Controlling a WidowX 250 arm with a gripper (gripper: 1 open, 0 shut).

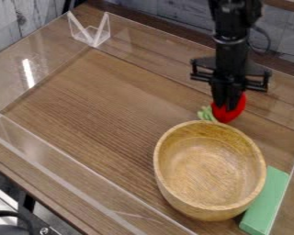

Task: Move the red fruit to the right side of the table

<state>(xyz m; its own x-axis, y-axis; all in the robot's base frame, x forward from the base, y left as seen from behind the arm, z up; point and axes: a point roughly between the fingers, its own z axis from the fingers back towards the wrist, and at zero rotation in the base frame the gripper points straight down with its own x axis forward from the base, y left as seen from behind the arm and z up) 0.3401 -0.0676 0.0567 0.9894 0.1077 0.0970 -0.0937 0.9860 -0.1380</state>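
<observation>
Gripper point(223, 103) around round red fruit point(233, 107)

The dark gripper point(226, 90) reached down over the brown wood-grain table point(95, 110), its fingers closed on the red fruit point(234, 108). The fruit's green leafy tip point(206, 114) pointed down and to the left of the view. Just below them in the view stood the round light wooden bowl point(209, 174), with a pale-green block point(266, 199) beside its lower right edge. A small clear, white-edged object point(91, 31) sat near the table's far edge, toward the upper left, well apart from the bowl.
</observation>
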